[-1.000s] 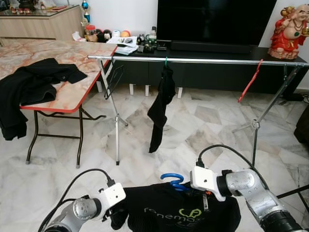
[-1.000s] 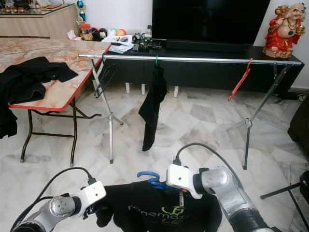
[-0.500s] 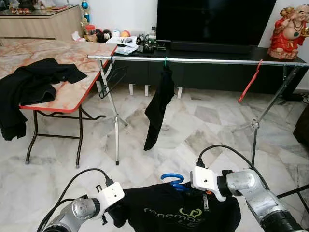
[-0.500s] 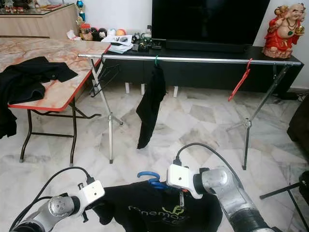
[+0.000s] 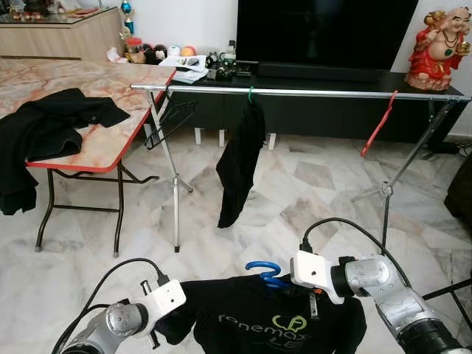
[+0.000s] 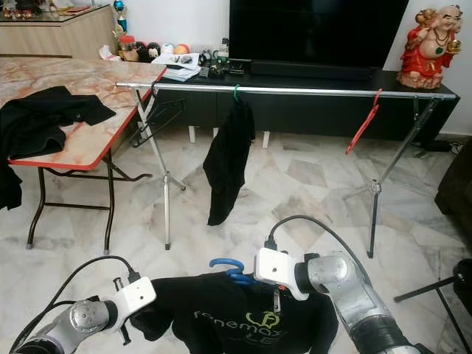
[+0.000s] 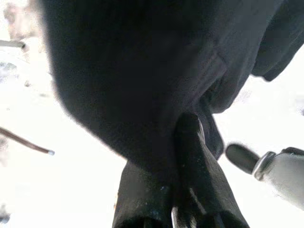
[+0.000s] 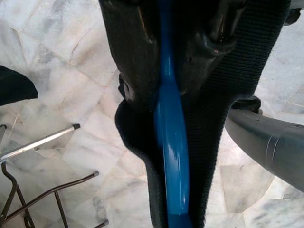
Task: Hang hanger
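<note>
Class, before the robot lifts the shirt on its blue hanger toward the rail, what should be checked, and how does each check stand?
1. Right gripper shut on blue hanger: ok.
2. Left gripper pinching the black shirt: ok.
3. Hanger hook above the collar, free: ok.
4. Open stretch of rail between hung black garment and red hanger: ok.
5. Shirt seated on both hanger shoulders: cannot tell.

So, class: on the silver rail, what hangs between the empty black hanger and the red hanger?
In the left eye view, one black garment on a green hook hangs from the rail between the black hanger and red hanger.
</note>
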Motion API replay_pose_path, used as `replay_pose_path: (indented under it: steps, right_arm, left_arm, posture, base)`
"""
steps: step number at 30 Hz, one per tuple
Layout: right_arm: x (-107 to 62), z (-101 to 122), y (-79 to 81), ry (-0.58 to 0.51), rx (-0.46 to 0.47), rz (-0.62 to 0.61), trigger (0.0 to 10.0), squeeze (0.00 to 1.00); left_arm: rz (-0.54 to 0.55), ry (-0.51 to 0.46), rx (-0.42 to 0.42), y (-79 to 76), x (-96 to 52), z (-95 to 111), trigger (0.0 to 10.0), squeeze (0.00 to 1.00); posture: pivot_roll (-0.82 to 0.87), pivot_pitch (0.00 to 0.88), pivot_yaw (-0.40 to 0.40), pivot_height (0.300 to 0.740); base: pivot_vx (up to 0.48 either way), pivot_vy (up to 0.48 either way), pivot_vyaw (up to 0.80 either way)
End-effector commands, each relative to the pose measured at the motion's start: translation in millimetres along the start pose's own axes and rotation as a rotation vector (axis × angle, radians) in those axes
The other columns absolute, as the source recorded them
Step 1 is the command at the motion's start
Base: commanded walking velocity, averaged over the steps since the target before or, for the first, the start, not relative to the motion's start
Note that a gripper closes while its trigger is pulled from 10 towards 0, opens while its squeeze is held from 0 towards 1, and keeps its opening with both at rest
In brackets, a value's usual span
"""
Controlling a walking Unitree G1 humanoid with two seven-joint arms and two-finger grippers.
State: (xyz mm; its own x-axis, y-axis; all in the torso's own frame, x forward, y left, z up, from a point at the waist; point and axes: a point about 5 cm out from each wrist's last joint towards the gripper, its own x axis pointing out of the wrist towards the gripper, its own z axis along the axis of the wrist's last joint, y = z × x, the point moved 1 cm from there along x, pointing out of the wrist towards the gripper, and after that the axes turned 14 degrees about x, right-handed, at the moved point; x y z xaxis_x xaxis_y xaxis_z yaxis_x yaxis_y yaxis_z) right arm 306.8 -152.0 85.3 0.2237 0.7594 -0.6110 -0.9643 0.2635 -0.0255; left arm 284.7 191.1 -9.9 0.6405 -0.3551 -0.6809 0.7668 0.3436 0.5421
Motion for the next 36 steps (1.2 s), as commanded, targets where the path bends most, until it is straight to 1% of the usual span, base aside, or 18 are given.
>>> replay_pose_path:
  steps: [1, 3, 4, 5, 6, 8, 9, 11, 13, 14, 18, 20, 22, 23, 27, 31, 34, 36]
  right_arm:
    - [-5.2, 15.3, -8.4, -0.049, -0.040, -0.041, 10.0, 0.00]
    - [-5.4, 15.6, -9.1, -0.051, -0.038, -0.046, 10.0, 0.00]
    - [-5.6, 14.7, -9.7, -0.044, -0.037, -0.049, 10.0, 0.00]
    - [-5.8, 13.9, -9.8, -0.038, -0.037, -0.049, 10.0, 0.00]
    - [-6.2, 12.4, -9.6, -0.030, -0.038, -0.048, 10.0, 0.00]
    - [-7.6, 9.3, -10.6, -0.015, -0.034, -0.059, 10.0, 0.00]
    - [-8.1, 8.9, -11.0, -0.014, -0.033, -0.061, 10.0, 0.00]
    - [-11.7, 7.8, -11.8, -0.012, -0.030, -0.062, 10.0, 0.00]
    - [-13.7, 7.8, -13.0, -0.009, -0.028, -0.068, 10.0, 0.00]
    - [-15.4, 7.0, -13.9, -0.004, -0.028, -0.073, 10.0, 0.00]
    - [-17.3, 6.1, -15.0, 0.000, -0.026, -0.078, 10.0, 0.00]
    - [-21.0, 7.5, -19.2, -0.011, -0.023, -0.110, 10.0, 0.00]
    - [-23.3, 9.4, -22.7, -0.027, -0.021, -0.138, 10.0, 0.00]
    - [-26.5, 14.6, -29.8, -0.066, -0.010, -0.192, 10.0, 0.00]
    - [-29.9, 22.9, -41.6, -0.129, 0.013, -0.291, 10.0, 0.00]
    - [-26.2, 26.4, -42.4, -0.166, 0.031, -0.300, 10.0, 0.00]
    - [-20.6, 25.1, -42.0, -0.162, 0.044, -0.307, 10.0, 0.00]
    - [-15.6, 22.8, -38.4, -0.151, 0.039, -0.283, 10.0, 0.00]
  left_arm:
    - [-0.006, 0.060, 0.011, -1.8, -2.2, -10.0, 0.0, 0.00]
    - [0.012, 0.087, 0.004, -1.1, -2.7, -13.3, 0.0, 0.00]
    - [0.069, 0.155, 0.003, 3.3, -4.4, -20.8, 0.0, 0.00]
    - [0.097, 0.176, -0.008, 5.9, -5.2, -23.2, 0.0, 0.00]
    - [0.145, 0.202, -0.039, 10.6, -6.8, -26.4, 0.0, 0.00]
    - [0.278, 0.284, -0.159, 23.4, -13.5, -38.1, 0.0, 0.00]
    - [0.300, 0.312, -0.185, 25.2, -15.8, -42.3, 0.0, 0.00]
    - [0.362, 0.433, -0.270, 27.2, -27.3, -62.4, 0.0, 0.00]
    - [0.364, 0.480, -0.301, 24.1, -32.4, -71.5, 0.0, 0.00]
    - [0.352, 0.543, -0.313, 18.1, -38.3, -82.1, 0.0, 0.00]
    - [0.319, 0.619, -0.312, 8.1, -44.7, -93.5, 0.0, 0.00]
    - [0.206, 0.679, -0.270, -10.3, -48.8, -102.7, 0.0, 0.00]
    - [0.107, 0.690, -0.225, -23.5, -48.6, -104.6, 0.0, 0.00]
    - [-0.076, 0.663, -0.158, -47.5, -44.4, -101.4, 0.0, 0.00]
    - [-0.280, 0.592, -0.101, -73.7, -38.3, -91.7, 0.0, 0.00]
    - [-0.307, 0.523, -0.119, -72.7, -28.9, -78.2, 0.0, 0.00]
    - [-0.306, 0.477, -0.111, -64.8, -24.0, -70.0, 0.0, 0.00]
    - [-0.262, 0.439, -0.136, -53.4, -19.6, -62.7, 0.0, 0.00]
  posture:
    - [0.17, 0.000, -0.023, 0.740]
    - [0.17, 0.000, -0.023, 0.740]
    - [0.17, 0.000, -0.024, 0.740]
    - [0.17, 0.000, -0.025, 0.740]
    - [0.17, 0.000, -0.025, 0.740]
    - [0.17, 0.000, -0.028, 0.740]
    - [0.17, 0.000, -0.029, 0.740]
    - [0.17, 0.000, -0.029, 0.740]
    - [0.17, 0.000, -0.029, 0.740]
    - [0.17, 0.000, -0.029, 0.740]
    - [0.17, 0.000, -0.030, 0.740]
    - [0.17, 0.000, -0.031, 0.740]
    - [0.17, 0.000, -0.031, 0.740]
    - [0.17, 0.000, -0.033, 0.740]
    - [0.17, 0.000, -0.036, 0.740]
    - [0.17, 0.000, -0.039, 0.740]
    - [0.17, 0.000, -0.041, 0.740]
    - [0.18, 0.000, -0.043, 0.740]
  base:
    - [0.000, 0.000, 0.00]
    - [0.000, 0.000, 0.00]
    - [0.000, 0.000, 0.00]
    - [0.000, 0.000, 0.00]
    - [0.000, 0.000, 0.00]
    - [0.000, 0.000, 0.00]
    - [0.000, 0.000, 0.00]
    - [0.000, 0.000, 0.00]
    - [0.000, 0.000, 0.00]
    - [0.000, 0.000, 0.00]
    - [0.000, 0.000, 0.00]
    - [0.000, 0.000, 0.00]
    - [0.000, 0.000, 0.00]
    - [0.000, 0.000, 0.00]
    - [0.000, 0.000, 0.00]
    - [0.000, 0.000, 0.00]
    - [0.000, 0.000, 0.00]
    - [0.000, 0.000, 0.00]
